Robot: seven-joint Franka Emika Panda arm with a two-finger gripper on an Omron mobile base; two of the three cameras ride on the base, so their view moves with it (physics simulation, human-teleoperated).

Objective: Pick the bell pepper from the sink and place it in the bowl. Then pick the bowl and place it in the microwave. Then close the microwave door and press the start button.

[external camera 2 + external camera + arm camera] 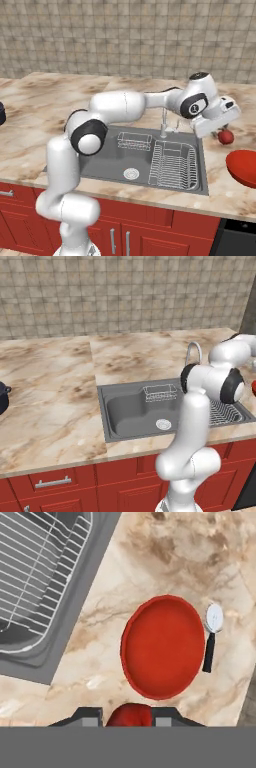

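My gripper (223, 133) is shut on the bell pepper (226, 137), a small glossy red one, and holds it in the air above the counter just right of the sink (100, 167). In the hand view the bell pepper (129, 713) sits between the two dark fingertips of the gripper (128, 719) at the bottom. The wide, shallow red bowl (162, 647) lies on the marble counter straight below and slightly ahead, and it is empty. From the right base view the bowl (243, 168) stands at the right edge, lower than the pepper. The microwave is out of view.
A wire rack (173, 165) fills the right half of the sink, beside the chrome faucet (164, 124). A round white utensil with a black handle (212, 634) lies right beside the bowl. A dark blue pot (2, 397) stands far left on the counter.
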